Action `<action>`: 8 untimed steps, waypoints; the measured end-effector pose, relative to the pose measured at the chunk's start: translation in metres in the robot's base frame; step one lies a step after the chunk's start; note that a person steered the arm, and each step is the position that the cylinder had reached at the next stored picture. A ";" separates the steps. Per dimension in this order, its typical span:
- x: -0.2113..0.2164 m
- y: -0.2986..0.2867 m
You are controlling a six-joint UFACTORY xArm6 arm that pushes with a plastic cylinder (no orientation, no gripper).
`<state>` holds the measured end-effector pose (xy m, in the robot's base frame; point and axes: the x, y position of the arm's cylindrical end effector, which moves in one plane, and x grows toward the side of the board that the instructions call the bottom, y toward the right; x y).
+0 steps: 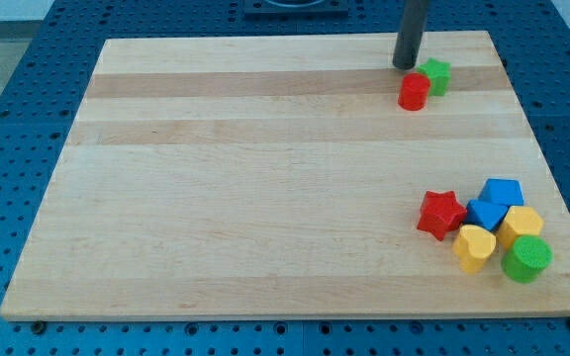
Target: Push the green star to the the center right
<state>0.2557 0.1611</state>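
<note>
Tip (405, 65) beside half-hidden green star (437, 74)

Wooden board (265, 178) with two block clusters along the view's right.

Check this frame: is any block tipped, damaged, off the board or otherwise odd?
Nothing stands out. The green star touches a red cylinder near the view's top right, my tip just to their upper left. The other six blocks cluster at the bottom right, all on the board.
</note>
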 end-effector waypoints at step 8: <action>0.084 0.028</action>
